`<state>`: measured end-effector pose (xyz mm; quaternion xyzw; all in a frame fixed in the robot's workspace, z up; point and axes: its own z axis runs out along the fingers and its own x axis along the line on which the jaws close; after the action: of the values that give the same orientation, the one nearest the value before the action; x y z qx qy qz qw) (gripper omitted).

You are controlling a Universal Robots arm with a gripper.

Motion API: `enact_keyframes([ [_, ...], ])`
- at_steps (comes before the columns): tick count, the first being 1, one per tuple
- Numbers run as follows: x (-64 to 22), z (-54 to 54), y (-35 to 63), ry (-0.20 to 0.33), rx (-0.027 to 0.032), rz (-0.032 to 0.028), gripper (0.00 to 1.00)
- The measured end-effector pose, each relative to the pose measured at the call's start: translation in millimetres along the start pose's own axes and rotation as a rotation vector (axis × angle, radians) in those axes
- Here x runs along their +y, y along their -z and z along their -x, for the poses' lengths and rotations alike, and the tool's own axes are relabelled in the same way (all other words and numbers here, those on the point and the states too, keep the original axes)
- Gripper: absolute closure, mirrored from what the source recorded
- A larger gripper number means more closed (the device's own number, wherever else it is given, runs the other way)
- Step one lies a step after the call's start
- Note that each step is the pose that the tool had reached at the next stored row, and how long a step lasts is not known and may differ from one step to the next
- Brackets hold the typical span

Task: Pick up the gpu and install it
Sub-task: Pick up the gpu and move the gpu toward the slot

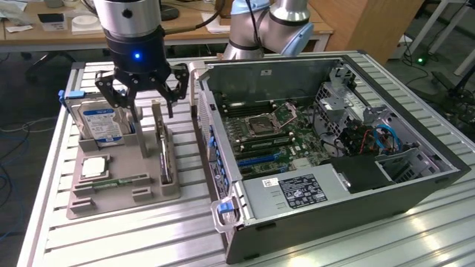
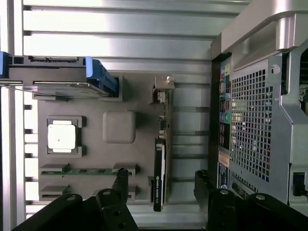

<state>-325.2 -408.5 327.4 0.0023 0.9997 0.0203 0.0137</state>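
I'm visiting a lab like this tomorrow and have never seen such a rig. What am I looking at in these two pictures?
It is a robot arm. Its tool hangs open and empty above a grey tray on a metal table. One picture comes from a camera off the arm; the other from the arm's wrist, looking down. The tray holds a hard drive standing upright, a processor chip, a memory stick, and the gpu, a thin card on edge below the tool. Beside it lies an open computer case.

High oblique overview; wrist above tray [image 1: 126,158] [image 2: 96,156]
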Motion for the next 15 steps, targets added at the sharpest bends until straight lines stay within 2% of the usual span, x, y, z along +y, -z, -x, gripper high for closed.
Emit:
enact_keyframes([
  [15, -3.6, -0.7, -26.9, 0.0, -0.0023, -0.0005, 0.34],
])
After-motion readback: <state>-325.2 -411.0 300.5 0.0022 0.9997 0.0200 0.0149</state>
